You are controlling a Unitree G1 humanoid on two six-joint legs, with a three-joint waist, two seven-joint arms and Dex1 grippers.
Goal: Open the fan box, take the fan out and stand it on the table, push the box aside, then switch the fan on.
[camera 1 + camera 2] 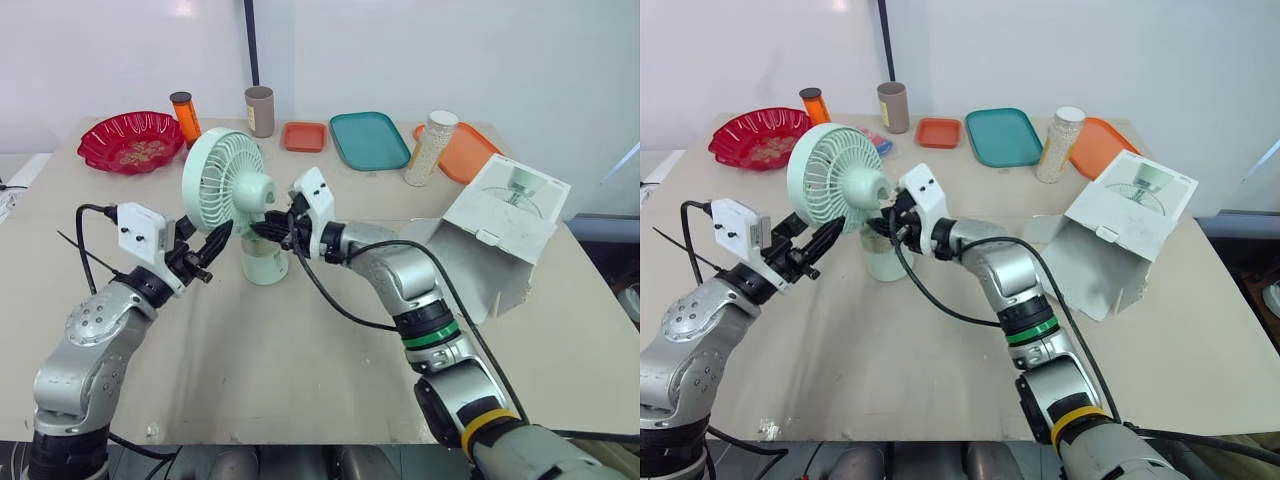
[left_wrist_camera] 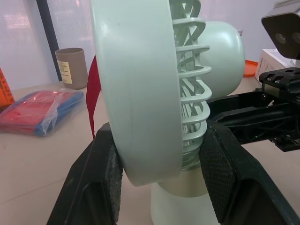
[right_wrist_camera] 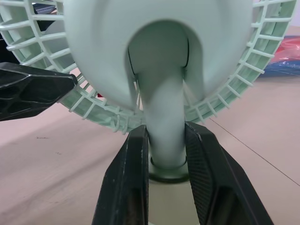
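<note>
so the fan [image 1: 222,178] is up on its base near the middle of the counter [image 1: 300,380], and as far as I can tell the base sits flat. Both hands are on it. The left hand [image 1: 208,255] pinches the head, one pad on the front rim and one on the back grille. The right hand [image 1: 268,228] is closed snug round the neck just above the base

what worries me: it's a top-heavy thing on a small foot. If either hand pulls off sideways instead of opening first, my guess is the fan goes over. The left pad on the grille could also catch in the ribs and drag the head with it. The right arm's cable [image 1: 318,295] loops low just beside the base, so a sweep of that arm might hook it. Can't see a switch anywhere, and hunting for it one-handed could shove the fan along

box [image 1: 500,220] lies open on the robot's right, well apart from the fan but close to the right elbow, so it could get bumped

counter is plain beige, smooth-looking, probably a bit slippy. Along the far edge: red bowl [image 1: 160,125], orange bottle [image 1: 186,117], cup [image 1: 259,110], small tray [image 1: 304,136], teal tray [image 1: 370,140], jar [image 1: 432,148], orange tray [image 1: 470,148]. White wall [image 1: 450,50] behind, with a black pole [image 1: 250,40]
</note>
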